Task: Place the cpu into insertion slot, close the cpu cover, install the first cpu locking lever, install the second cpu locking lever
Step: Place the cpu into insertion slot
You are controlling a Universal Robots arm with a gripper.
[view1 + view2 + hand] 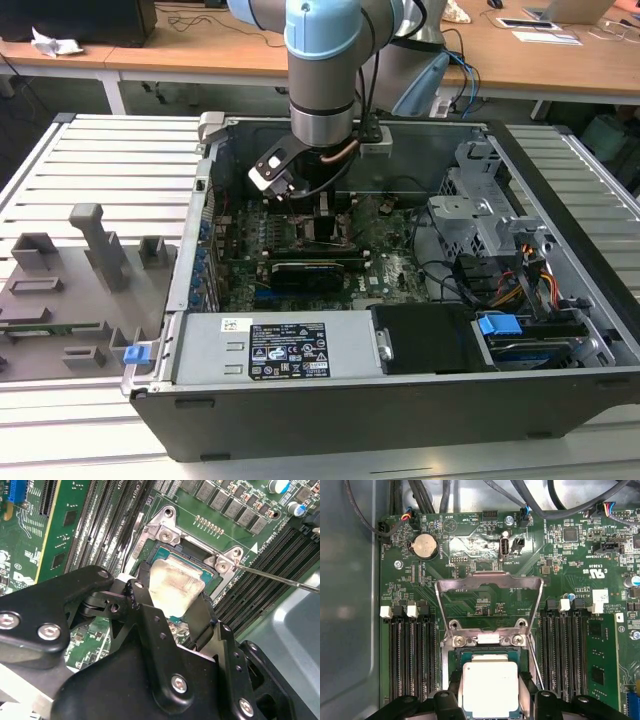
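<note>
The cpu [489,686], a silvery square chip, sits level in or just above the black-framed insertion slot [490,652] on the green motherboard. My gripper [490,696] is directly over it, one black finger [454,695] against each opposite side, shut on the chip. In the second wrist view the cpu [175,586] shows between the same fingers [137,594] of the gripper [172,602]. The cpu cover [490,578], a thin metal frame, stands swung open behind the slot on its hinge. A thin wire locking lever [280,577] sticks out unlatched beside the socket. In the exterior view the gripper [325,215] reaches down into the case.
Memory slots [412,655] flank the socket on both sides. Cables [420,500] hang at the board's far edge. In the exterior view the open computer case [200,300] holds a drive cage [480,210] and a power supply [285,350]; grey fixtures [90,250] stand at the exterior view's left.
</note>
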